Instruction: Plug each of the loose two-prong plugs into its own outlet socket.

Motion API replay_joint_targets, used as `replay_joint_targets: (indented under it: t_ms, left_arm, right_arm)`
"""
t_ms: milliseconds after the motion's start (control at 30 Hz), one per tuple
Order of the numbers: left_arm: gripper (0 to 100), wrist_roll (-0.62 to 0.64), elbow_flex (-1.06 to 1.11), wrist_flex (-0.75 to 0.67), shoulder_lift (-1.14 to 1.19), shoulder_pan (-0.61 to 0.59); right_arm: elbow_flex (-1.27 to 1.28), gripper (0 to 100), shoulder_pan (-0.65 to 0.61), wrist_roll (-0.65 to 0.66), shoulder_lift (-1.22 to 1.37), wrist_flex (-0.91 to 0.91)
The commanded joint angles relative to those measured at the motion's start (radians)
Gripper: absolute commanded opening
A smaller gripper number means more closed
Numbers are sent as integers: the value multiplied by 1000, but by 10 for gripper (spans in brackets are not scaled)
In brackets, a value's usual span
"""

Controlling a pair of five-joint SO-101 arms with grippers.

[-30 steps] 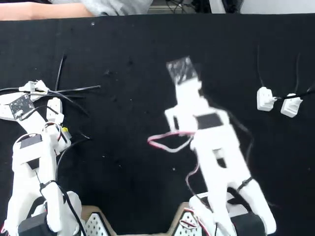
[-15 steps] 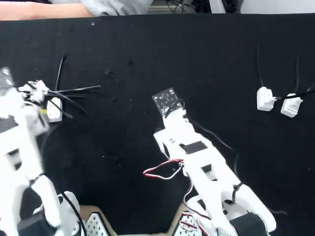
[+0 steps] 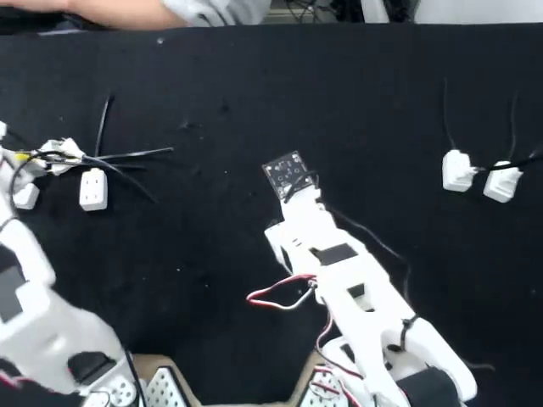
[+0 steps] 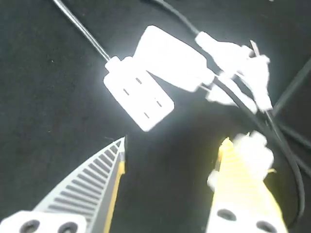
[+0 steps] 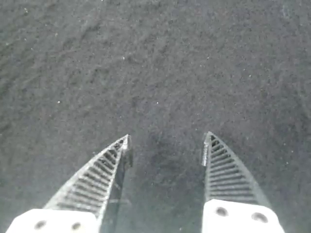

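My left gripper (image 4: 171, 145) is open, low over the black mat. Just beyond its fingertips lie two white outlet blocks (image 4: 141, 97), (image 4: 172, 58), touching each other. Beside them is a tangle of white two-prong plugs (image 4: 238, 60) on black cords. One white piece (image 4: 250, 145) rests against the yellow finger's tip. In the high view this cluster (image 3: 59, 154) is at the table's left, with one outlet block (image 3: 92, 188) lying apart. My right gripper (image 5: 166, 143) hangs open over bare mat, nothing between its fingers. The right arm (image 3: 339, 263) is at the table's middle.
Two more white outlet blocks (image 3: 456, 170), (image 3: 502, 181) with black cords lie at the right of the table. The left arm (image 3: 42, 322) sits at the lower left corner. A red and white wire loop (image 3: 276, 297) hangs off the right arm.
The left arm has swung to the table's left edge, uncovering an outlet block. The right arm drew back toward its base a second ago and has since kept still.
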Motion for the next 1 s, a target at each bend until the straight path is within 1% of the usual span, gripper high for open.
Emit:
replay_joint_targets:
  t_ms: [0, 133, 300, 500, 733, 800, 833, 933, 967]
  left_arm:
    - [299, 160, -176, 3, 166, -5]
    - [299, 261, -239, 3, 278, -8]
    - [299, 347, -315, 3, 345, -54]
    - [299, 354, -377, 2, 422, -73]
    - [298, 356, -384, 3, 465, -88]
    - [255, 353, -384, 25, 456, -107]
    - [207, 353, -389, 40, 448, -116]
    - [16, 351, -420, 81, 451, -130]
    - [35, 351, -424, 98, 453, -134]
  right_arm:
    - [2, 222, -12, 3, -36, -29]
    - [2, 222, -12, 3, -36, -29]
    - [2, 222, -12, 3, -36, -29]
    - [2, 222, -12, 3, -36, -31]
    - [2, 222, -12, 3, -36, -31]
    - [2, 222, -12, 3, -36, -31]
    - [2, 222, -12, 3, -36, -31]
    - [2, 222, -12, 3, -36, -31]
    - [2, 222, -12, 3, -36, -31]
